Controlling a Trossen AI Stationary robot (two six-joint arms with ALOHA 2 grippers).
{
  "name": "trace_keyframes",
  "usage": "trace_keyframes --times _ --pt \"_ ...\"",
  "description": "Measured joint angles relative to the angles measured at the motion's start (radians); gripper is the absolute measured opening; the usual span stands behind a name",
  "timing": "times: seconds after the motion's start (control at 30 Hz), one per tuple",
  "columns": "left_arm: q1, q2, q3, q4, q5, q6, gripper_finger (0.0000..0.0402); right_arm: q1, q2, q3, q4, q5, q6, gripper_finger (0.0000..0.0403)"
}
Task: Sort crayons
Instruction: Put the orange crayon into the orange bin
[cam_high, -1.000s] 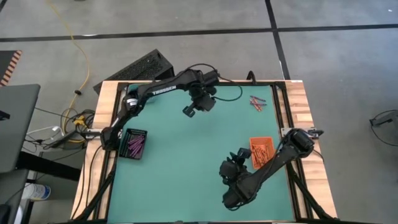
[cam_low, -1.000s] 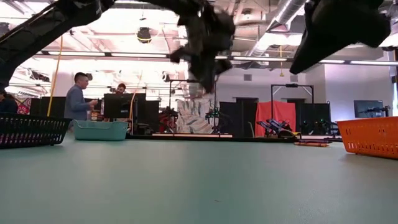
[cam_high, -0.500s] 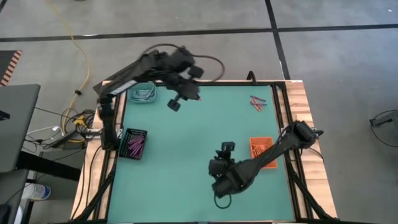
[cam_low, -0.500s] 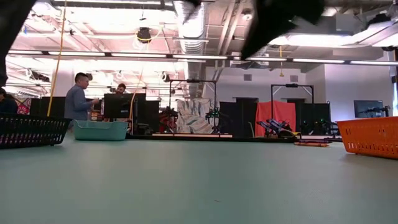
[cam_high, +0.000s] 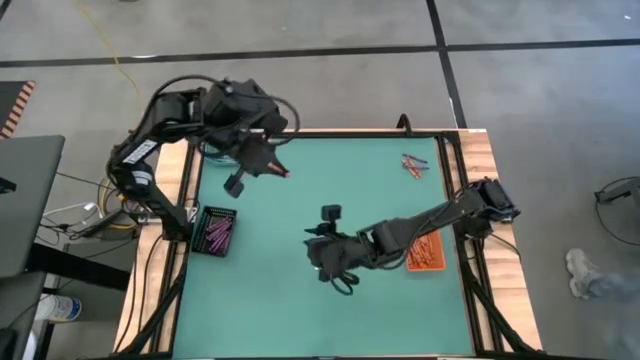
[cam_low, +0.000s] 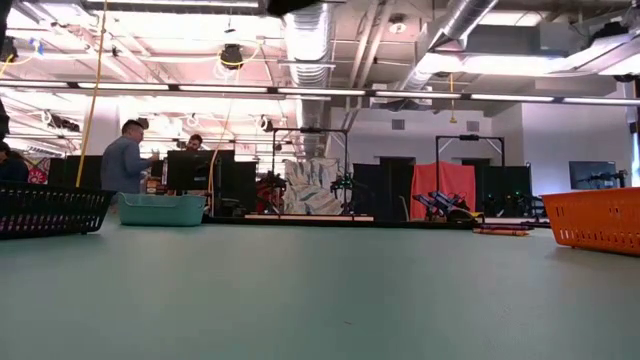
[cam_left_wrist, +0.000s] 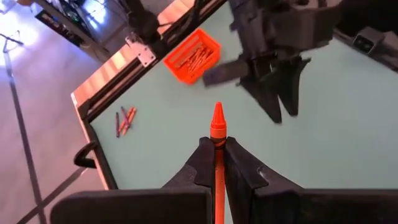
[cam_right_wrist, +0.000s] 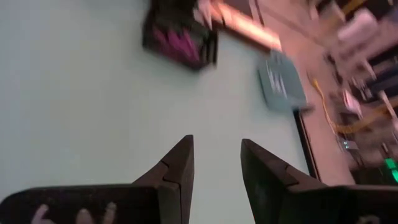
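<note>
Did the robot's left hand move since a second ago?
Yes. In the high view the left hand, shut on an orange-red crayon, has swung from mid-table near the back edge toward the left side, ending closer to the black tray.

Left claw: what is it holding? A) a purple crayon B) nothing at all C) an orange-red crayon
C: in the left wrist view the left claw is shut on an orange-red crayon, whose pointed tip sticks out past the fingers.

Matt green table (cam_high: 300, 210), wooden edges.
</note>
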Motion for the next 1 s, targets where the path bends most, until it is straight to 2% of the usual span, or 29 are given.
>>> trace_keyframes --times 0.1,0.23,0.43,0.63,0.8,1.0 --pt "-0.02 -0.033 -0.035 0.008 0.001 -0.026 0.0 -0.026 0.0 0.0 0.104 -0.058 -0.079 0.0132" --pt "-0.024 -0.084 -0.113 0.014 0.001 -0.061 0.0 -0.061 -0.007 0.0 0.176 -0.078 -0.122 0.0132" --pt "-0.004 -0.231 -0.324 0.117 -0.019 -0.097 0.0 -0.112 -0.057 -0.001 0.25 -0.092 -0.177 0.0132" --pt "0.01 -0.428 -0.605 0.353 -0.011 -0.131 0.0 -0.158 -0.101 -0.001 0.307 -0.242 -0.211 0.0132" --pt "0.01 -0.58 -0.851 0.595 0.069 -0.172 0.0 -0.2 -0.097 0.0 0.371 -0.35 -0.23 0.0132" --pt "0.01 -0.727 -1.171 0.909 0.098 -0.219 0.0 -0.239 -0.096 0.0 0.391 -0.402 -0.222 0.0132"
